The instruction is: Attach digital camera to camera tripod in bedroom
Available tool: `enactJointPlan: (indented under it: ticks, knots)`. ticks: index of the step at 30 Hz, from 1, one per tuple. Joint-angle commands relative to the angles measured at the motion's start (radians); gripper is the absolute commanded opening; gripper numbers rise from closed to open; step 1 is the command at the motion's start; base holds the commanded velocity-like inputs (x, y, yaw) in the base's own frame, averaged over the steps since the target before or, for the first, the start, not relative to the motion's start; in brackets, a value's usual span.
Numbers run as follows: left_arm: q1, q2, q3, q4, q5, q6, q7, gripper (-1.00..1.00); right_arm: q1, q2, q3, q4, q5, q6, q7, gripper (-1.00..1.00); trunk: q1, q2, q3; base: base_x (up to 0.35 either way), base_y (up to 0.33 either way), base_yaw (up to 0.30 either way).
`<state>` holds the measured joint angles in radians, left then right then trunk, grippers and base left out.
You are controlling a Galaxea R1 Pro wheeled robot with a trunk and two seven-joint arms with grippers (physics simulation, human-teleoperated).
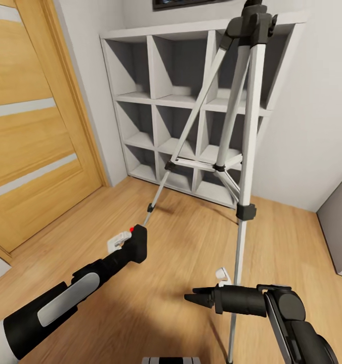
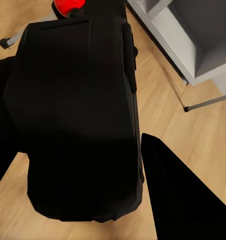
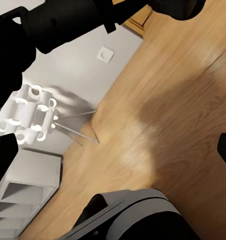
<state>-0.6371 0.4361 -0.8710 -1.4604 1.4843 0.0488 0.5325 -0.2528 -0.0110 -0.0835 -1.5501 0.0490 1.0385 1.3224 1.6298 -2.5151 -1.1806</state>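
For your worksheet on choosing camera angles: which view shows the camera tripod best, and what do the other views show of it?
The head view: the camera tripod stands before the white shelf, legs visible, head cut off at the top edge. The left wrist view catches two leg tips beside the digital camera; the right wrist view shows thin legs on the floor.

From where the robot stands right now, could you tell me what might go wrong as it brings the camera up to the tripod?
1. The left gripper holds the digital camera well above the floor, while the camera tripod head sits far above; a long lift could loosen the grip.
2. The right gripper hangs close to the tripod's nearest leg; a bump might tip the tripod.
3. The white cube shelf stands just behind, so a toppling tripod could strike it.
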Motion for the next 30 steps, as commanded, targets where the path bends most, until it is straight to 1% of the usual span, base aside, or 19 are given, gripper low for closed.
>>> enactJointPlan:
  ticks: [1, 7, 12, 16, 30]
  knots:
    - [-0.001, 0.001, -0.002, -0.002, -0.001, 0.003, 0.007, -1.00, -0.001, 0.000, -0.001, -0.001, 0.006, 0.009, 0.006, 1.00, -0.001, 0.000, 0.003, 0.000, 0.000, 0.000]
    - [-0.001, 0.000, -0.002, -0.001, -0.001, 0.003, 0.006, -1.00, 0.000, 0.000, -0.001, -0.001, 0.006, 0.009, 0.003, 1.00, -0.003, 0.001, 0.026, 0.000, 0.000, 0.000]
    - [-0.001, 0.000, -0.002, -0.001, -0.001, 0.003, 0.006, -1.00, 0.000, 0.002, -0.001, 0.000, 0.015, 0.009, -0.002, 1.00, -0.006, 0.002, 0.046, 0.000, 0.000, 0.000]
    - [-0.001, 0.001, -0.001, -0.001, -0.001, 0.003, 0.006, -1.00, -0.001, 0.005, -0.001, 0.001, 0.021, 0.009, -0.025, 1.00, -0.007, 0.003, 0.061, 0.000, 0.000, 0.000]
    - [-0.001, 0.001, 0.000, -0.001, -0.001, 0.003, 0.006, -1.00, -0.001, 0.005, -0.001, 0.001, 0.017, 0.009, -0.026, 1.00, -0.014, 0.007, 0.115, 0.000, 0.000, 0.000]
